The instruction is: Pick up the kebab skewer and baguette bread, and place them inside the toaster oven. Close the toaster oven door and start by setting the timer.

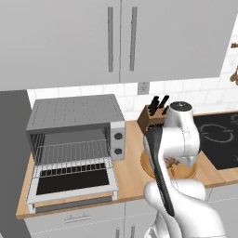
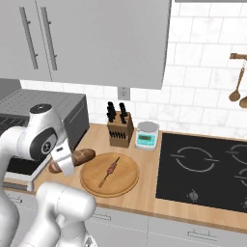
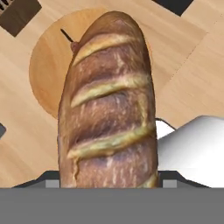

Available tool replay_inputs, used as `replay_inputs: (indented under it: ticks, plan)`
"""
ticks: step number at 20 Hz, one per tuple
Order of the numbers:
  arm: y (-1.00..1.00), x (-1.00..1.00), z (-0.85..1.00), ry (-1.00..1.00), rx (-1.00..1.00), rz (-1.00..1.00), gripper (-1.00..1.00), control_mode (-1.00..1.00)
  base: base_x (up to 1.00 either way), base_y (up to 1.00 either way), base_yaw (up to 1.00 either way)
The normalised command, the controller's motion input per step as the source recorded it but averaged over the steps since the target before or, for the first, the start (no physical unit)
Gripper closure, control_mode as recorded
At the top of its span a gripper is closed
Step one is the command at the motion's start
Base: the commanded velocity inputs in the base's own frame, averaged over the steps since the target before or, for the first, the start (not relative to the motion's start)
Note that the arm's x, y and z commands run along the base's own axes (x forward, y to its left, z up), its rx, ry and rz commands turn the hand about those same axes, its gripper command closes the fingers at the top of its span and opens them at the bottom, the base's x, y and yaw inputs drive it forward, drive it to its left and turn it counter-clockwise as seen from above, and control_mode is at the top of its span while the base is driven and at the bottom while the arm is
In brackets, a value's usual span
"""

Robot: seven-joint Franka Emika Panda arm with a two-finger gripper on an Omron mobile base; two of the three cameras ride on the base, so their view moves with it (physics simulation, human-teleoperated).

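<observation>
The baguette bread [image 3: 109, 109] rises lengthwise up the hand view, and my gripper [image 3: 111, 183] is shut on its middle. From the right base view the baguette bread [image 2: 82, 156] hangs just left of the round wooden board [image 2: 126, 185], and my gripper [image 2: 61, 164] covers its middle. The kebab skewer [image 2: 110, 171] lies on that board; its dark tip [image 3: 67, 35] peeks out beside the loaf. The toaster oven [image 1: 74, 114] stands to the left with its wire rack showing. The toaster oven door [image 1: 72, 182] hangs down open.
A knife block [image 2: 119, 128] and a small kitchen scale [image 2: 146, 135] stand at the wall behind the board. A black cooktop [image 2: 207, 166] lies to the right. Upper cabinets [image 1: 116, 37] hang over the counter, and wooden utensils [image 2: 236, 89] hang on the right wall.
</observation>
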Motion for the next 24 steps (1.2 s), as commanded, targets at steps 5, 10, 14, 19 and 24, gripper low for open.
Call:
replay_inputs:
  ticks: [5, 10, 14, 19, 24]
  plan:
    - [0.98, -0.34, 0.48, -0.19, 0.03, -0.35, 1.00, -1.00, 0.00, 0.00, 0.00]
    - [0.91, -0.43, 0.60, -0.26, 0.05, -0.34, 1.00, -1.00, 0.00, 0.00, 0.00]
    - [0.93, -0.14, 0.21, -0.36, 0.04, -0.31, 1.00, -1.00, 0.00, 0.00, 0.00]
    - [0.72, -0.10, 0.22, -0.46, 0.06, -0.25, 1.00, -1.00, 0.00, 0.00, 0.00]
    - [0.23, 0.22, 0.01, -0.26, 0.11, -0.12, 1.00, -1.00, 0.00, 0.00, 0.00]
